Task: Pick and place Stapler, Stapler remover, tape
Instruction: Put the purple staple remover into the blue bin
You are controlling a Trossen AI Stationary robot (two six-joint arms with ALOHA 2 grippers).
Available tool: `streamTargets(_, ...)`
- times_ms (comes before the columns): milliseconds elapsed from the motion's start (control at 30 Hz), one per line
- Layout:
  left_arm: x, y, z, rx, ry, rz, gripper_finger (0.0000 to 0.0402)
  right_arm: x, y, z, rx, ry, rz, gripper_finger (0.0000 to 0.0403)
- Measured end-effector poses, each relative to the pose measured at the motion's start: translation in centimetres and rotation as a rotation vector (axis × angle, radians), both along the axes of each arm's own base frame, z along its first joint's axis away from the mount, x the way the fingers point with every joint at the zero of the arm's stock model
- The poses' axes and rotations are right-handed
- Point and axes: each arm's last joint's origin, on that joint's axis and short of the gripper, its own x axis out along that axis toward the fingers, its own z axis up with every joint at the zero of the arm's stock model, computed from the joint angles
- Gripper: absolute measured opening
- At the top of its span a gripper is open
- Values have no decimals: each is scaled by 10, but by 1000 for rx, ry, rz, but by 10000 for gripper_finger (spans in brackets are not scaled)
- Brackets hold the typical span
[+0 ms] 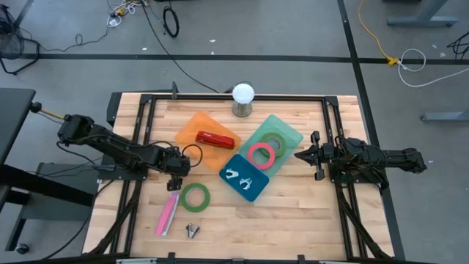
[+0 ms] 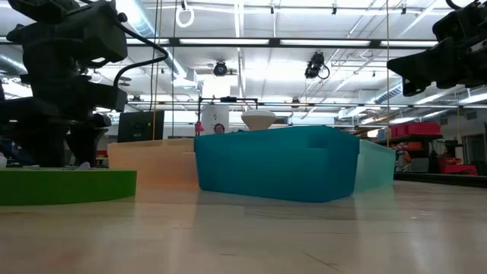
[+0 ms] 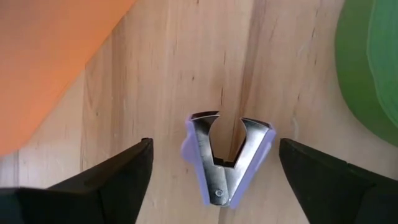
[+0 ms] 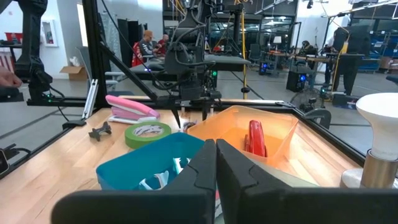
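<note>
A purple staple remover lies on the bare wood, its claws open. My left gripper hangs over it, open, with one finger on either side and touching nothing; in the high view this gripper is just left of the green tape roll. A pink stapler and a dark staple remover lie near the front edge. A red stapler lies in the orange tray. My right gripper is shut and empty at the right of the trays.
A blue tray holds staple removers. A green tray holds a pink tape roll and a green one. A lamp with a white bulb stands at the far edge. Bare wood lies at the front right.
</note>
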Motion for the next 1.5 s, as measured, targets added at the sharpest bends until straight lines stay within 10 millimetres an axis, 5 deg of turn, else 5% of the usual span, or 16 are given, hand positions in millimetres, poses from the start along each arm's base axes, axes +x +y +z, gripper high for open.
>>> streamTargets(933, 0, -1, 0, -20, 2, -5, 178, 0, 0, 0, 0, 0, 0, 11)
streamTargets(1500, 4, -1, 2, -27, -30, -5, 135, 0, 0, 0, 0, 0, 0, 11)
